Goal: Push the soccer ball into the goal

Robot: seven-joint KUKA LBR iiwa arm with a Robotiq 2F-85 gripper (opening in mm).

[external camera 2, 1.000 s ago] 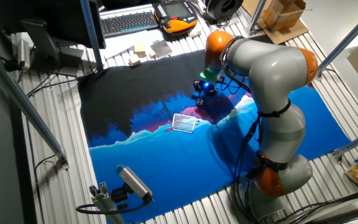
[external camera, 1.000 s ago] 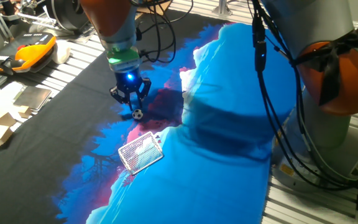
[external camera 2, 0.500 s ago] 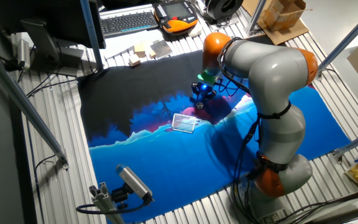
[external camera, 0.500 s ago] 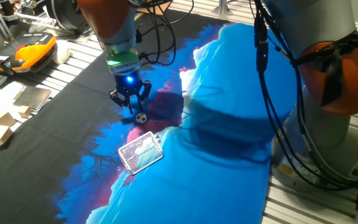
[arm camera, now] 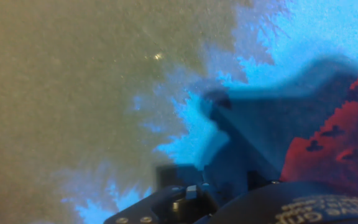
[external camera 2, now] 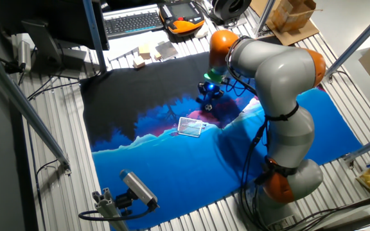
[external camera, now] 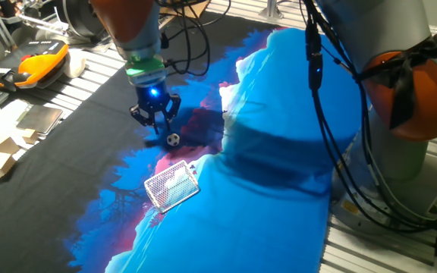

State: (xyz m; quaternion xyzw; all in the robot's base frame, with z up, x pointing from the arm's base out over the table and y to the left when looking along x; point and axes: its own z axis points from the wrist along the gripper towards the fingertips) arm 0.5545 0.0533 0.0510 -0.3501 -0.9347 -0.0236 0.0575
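The soccer ball [external camera: 173, 139] is a tiny white ball with black patches, lying on the dark red patch of the cloth. My gripper [external camera: 156, 126] hangs low over the cloth just up and left of the ball, fingers drawn together and holding nothing. The goal [external camera: 171, 184] is a small white mesh frame lying on the blue cloth, a short way nearer the camera than the ball. In the other fixed view the gripper [external camera 2: 205, 98] is beyond the goal [external camera 2: 190, 127]. The hand view shows only blurred cloth and a dark finger [arm camera: 241, 155]; the ball and the goal are out of it.
A blue, red and black cloth [external camera: 264, 189] covers the table. An orange pendant [external camera: 40, 61], cards and small boxes [external camera: 6, 144] lie at the left edge. The arm's base and cables [external camera: 400, 114] stand at the right.
The ball has rolled a little to the right, toward the goal side. The gripper has shifted slightly left and back, so it now stands apart from the ball.
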